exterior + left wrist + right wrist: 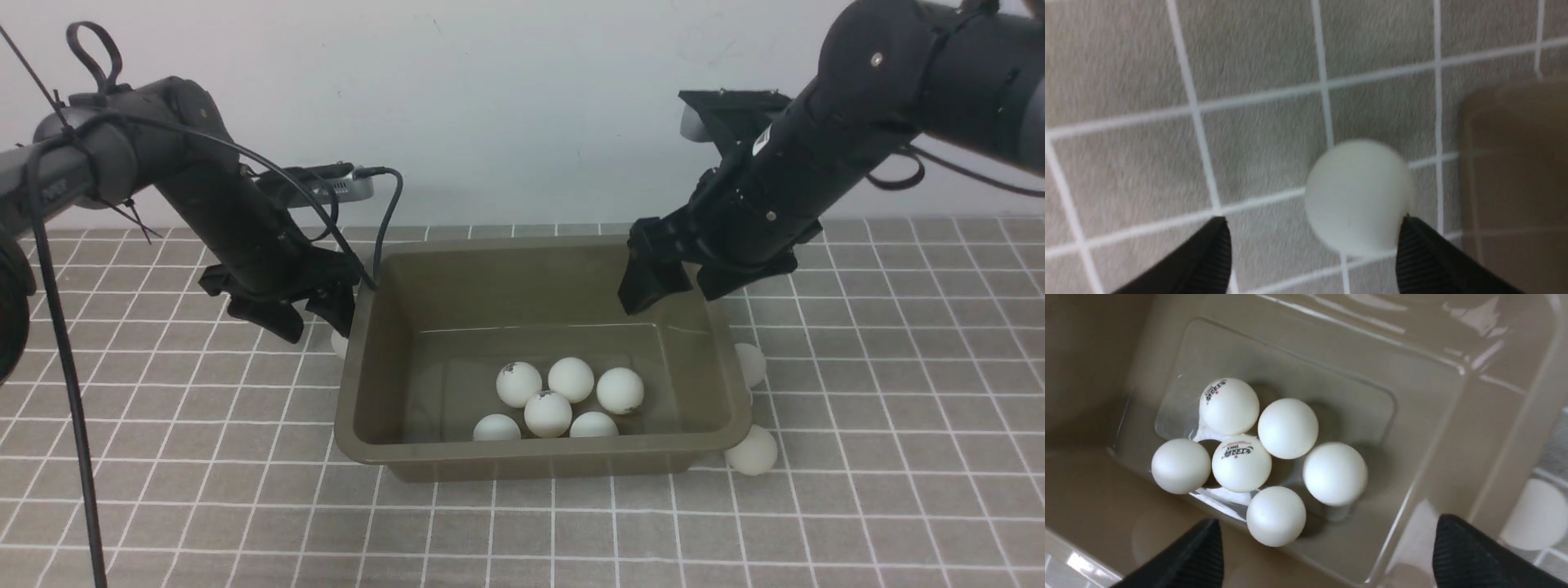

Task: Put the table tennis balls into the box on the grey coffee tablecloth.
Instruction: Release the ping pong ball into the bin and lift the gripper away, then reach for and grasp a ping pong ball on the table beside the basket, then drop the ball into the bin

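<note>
A ball (1357,200) lies between the left tool's (1312,223) fingers.

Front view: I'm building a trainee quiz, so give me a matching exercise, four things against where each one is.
1 left gripper
2 right gripper
3 six balls
4 two balls

A on the cloth, right of the box
B open above the box's inside
C on the box's floor
D open over a ball left of the box

Pairs: 1-D, 2-B, 3-C, 4-A

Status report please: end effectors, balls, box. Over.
Left end effector open, by a loose ball. Right end effector open, empty, above box. Six balls in; three on cloth. Nothing blocking.
</note>
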{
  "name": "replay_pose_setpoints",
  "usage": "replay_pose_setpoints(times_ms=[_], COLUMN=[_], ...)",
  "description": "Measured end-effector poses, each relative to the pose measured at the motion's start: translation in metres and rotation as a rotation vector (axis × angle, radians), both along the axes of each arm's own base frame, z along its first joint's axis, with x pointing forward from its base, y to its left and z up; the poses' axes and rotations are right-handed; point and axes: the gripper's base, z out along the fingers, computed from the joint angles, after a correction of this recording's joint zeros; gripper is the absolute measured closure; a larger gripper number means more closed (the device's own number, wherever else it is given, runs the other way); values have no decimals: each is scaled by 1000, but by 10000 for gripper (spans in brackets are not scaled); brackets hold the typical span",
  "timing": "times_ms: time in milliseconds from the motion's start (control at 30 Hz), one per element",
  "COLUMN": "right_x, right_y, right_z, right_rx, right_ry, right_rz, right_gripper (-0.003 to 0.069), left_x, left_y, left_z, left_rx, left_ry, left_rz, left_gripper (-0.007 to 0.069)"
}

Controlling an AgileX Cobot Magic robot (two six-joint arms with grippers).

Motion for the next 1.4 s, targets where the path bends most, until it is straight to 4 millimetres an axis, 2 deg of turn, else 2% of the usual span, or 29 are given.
replay_pose_setpoints(times_ms=[200,367,433,533,633,700,733,767,800,833,867,933,1000,1033,1100,1133,1167,1200,1267,1300,1333,1400], right_x=[-2,-4,-4,-4,-5,-3,-3,1,2,10,13,16,13,11,0,-7,-7,-17,-28,-33,-34,-40], right_y=[-5,-6,-6,-7,-10,-23,-25,-44,-44,-77,-92,-115,-131,-133,-127,-123,-121,-112,-97,-88,-88,-75], right_z=[15,16,16,16,15,13,13,12,12,11,11,10,3,0,-17,-25,-25,-38,-51,-57,-58,-64], right_rx=[-50,-58,-59,-67,-102,-174,-175,-216,-220,-239,-236,-211,-158,-136,-87,-82,-80,-88,-107,-117,-118,-131], right_ry=[-33,-34,-31,-24,-21,-8,-1,18,17,31,37,56,100,119,202,236,237,287,337,350,354,362], right_rz=[20,23,24,26,34,15,11,-41,-43,-135,-176,-244,-299,-311,-311,-301,-298,-269,-222,-195,-195,-152], right_gripper=[50,64,68,69,83,137,150,218,228,360,441,560,634,645,664,666,666,664,647,630,627,582], left_x=[6,7,8,7,6,6,6,6,6,4,2,-2,-11,-13,-19,-21,-21,-23,-24,-24,-24,-24], left_y=[-10,-13,-13,-12,-8,-2,-2,3,4,7,6,1,-16,-23,-52,-64,-67,-86,-103,-117,-118,-129], left_z=[-5,-17,-22,-23,-19,-2,-2,19,22,58,82,105,130,133,138,136,135,127,115,103,101,86], left_rx=[-22,-24,-24,-7,43,106,106,127,129,132,122,92,35,16,-47,-55,-57,-64,-59,-50,-48,-24], left_ry=[-42,-26,-15,-8,10,11,11,-6,-6,-82,-140,-197,-253,-262,-279,-276,-273,-257,-234,-209,-205,-176], left_rz=[9,8,9,-1,-32,-47,-47,-44,-44,-36,-34,-48,-100,-120,-209,-244,-251,-302,-347,-378,-382,-412], left_gripper=[136,136,153,282,272,272,272,272,272,272,272,272,272,272,272,272,272,272,272,272,272,271])
